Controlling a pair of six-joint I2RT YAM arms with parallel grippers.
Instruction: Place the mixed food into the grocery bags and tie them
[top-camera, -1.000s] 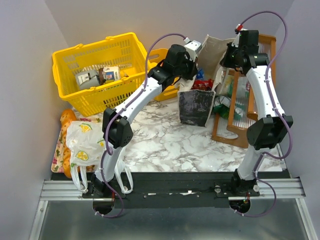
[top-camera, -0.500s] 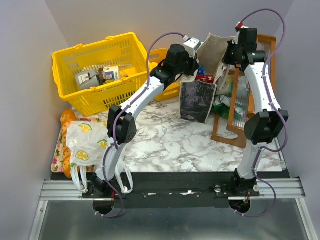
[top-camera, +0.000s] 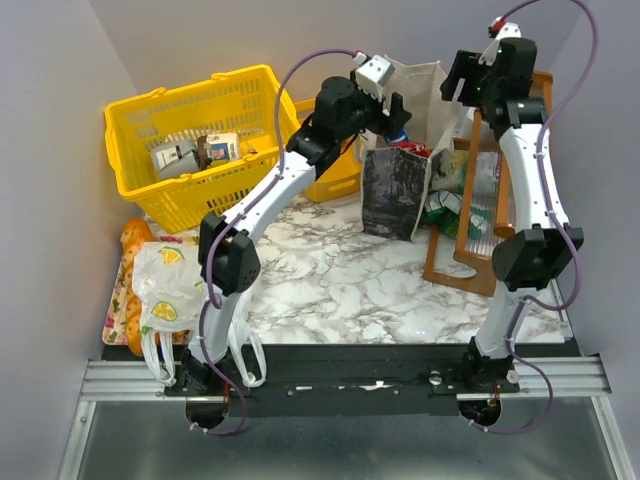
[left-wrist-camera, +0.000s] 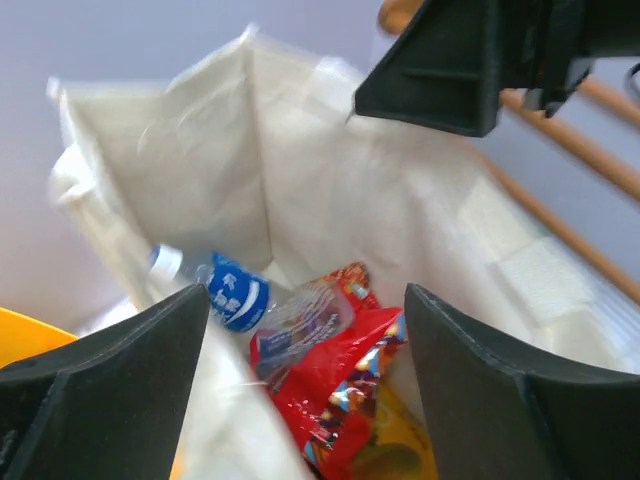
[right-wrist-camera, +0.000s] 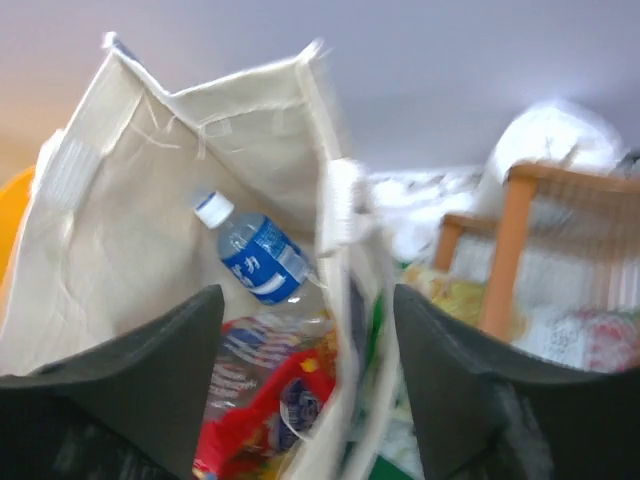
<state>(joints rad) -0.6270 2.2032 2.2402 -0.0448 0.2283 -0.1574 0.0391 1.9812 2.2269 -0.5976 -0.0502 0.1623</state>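
The beige canvas tote (top-camera: 396, 190), one of the grocery bags, stands open at the back of the table, dark picture panel facing front. Inside lie a clear water bottle (left-wrist-camera: 235, 295) with a blue label and a red snack packet (left-wrist-camera: 340, 385). My left gripper (top-camera: 396, 108) hovers open over the tote's left rim, the tote's wall loose between its fingers. My right gripper (top-camera: 458, 82) is open above the right rim; the tote's wall (right-wrist-camera: 345, 290) hangs loose between its fingers. The bottle (right-wrist-camera: 260, 260) and the red packet (right-wrist-camera: 270, 410) show there too. The white plastic bag (top-camera: 168, 285) with lemon prints lies front left.
A large yellow basket (top-camera: 190, 140) holding cartons stands back left, and a smaller yellow one (top-camera: 338, 172) sits beside the tote. Bread loaves (top-camera: 130, 240) lie under the plastic bag. A wooden rack (top-camera: 490, 215) with green packets stands right of the tote.
Both grippers were shut at the tote's rim; both now stand open and have lifted up and back. The tote has settled upright on the table.
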